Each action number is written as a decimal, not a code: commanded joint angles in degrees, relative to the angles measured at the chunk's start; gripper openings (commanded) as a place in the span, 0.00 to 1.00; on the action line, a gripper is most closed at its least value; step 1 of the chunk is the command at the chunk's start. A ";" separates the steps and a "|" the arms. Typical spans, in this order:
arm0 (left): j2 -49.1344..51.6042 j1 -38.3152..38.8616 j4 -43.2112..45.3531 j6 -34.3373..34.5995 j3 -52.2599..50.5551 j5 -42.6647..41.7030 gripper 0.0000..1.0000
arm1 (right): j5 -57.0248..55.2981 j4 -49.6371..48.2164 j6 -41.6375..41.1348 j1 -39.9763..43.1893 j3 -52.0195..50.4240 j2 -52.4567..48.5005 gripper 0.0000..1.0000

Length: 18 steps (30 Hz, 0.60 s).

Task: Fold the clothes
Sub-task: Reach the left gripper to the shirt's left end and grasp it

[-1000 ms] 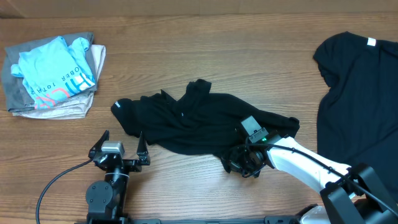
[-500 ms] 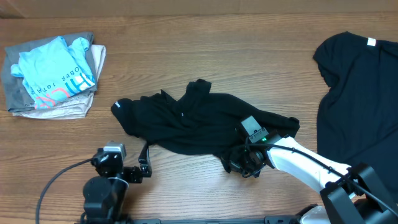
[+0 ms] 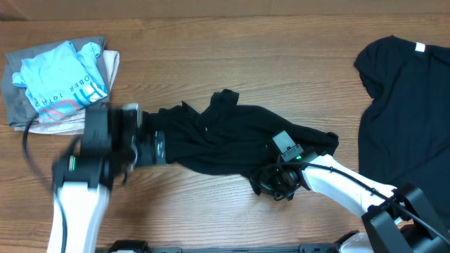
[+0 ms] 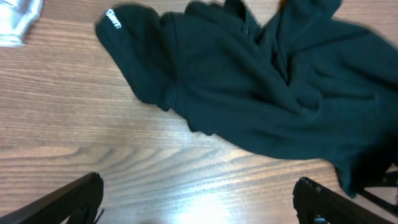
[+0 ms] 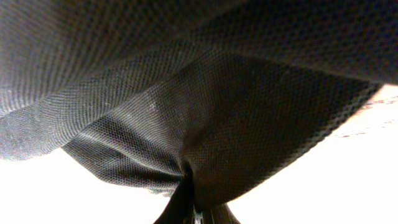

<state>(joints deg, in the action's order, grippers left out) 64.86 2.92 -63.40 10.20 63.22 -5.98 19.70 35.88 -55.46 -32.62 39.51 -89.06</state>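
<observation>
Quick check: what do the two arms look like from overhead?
Both have a white link and black joints. The right arm carries a grey camera block with a green light; a black cable runs from the left arm.

A wood-grain table [image 3: 232, 63] is filling the overhead view. Light is glaring off its surface in the left wrist view.

We take this for a robot lab: a white left arm [image 3: 77, 200] and a right arm [image 3: 337, 183] stand at the near edge of a plain wood-grain table [image 3: 232, 56], with shirts [image 3: 218, 137] spread and stacked across it
</observation>
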 commanded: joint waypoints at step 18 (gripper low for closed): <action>31.19 0.13 -2.08 12.09 4.17 -2.56 0.04 | -1.62 0.17 0.39 0.13 -0.87 -1.25 0.04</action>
<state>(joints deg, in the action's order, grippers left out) 94.24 2.92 -65.56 18.33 69.36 -10.24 19.70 35.97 -55.44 -32.62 39.53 -89.06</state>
